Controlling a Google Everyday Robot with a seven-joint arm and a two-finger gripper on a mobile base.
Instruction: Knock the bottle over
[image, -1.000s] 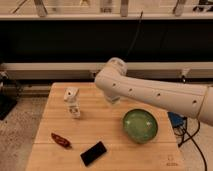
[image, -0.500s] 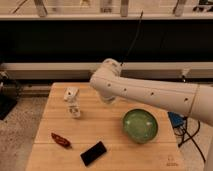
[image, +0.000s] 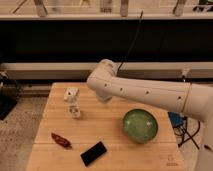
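bottle (image: 75, 110): upright on the table (image: 105, 127), left part, just in front of a white block (image: 71, 93)
gripper (image: 104, 97): under the arm's bend, right of the bottle, apart from it; grip state cannot be told
step: closing in to push
how: sweep sideways into the bottle's upper body, not downward; avoid the block

The desk (image: 115, 145) is pale matt grained wood, the bottle (image: 75, 109) whitish-clear plastic, the bowl (image: 140, 125) glossy green, the flat slab (image: 94, 153) smooth black, and the arm (image: 145, 92) smooth white plastic, its pincer (image: 103, 98) mostly hidden toward the desk's 12 o'clock.
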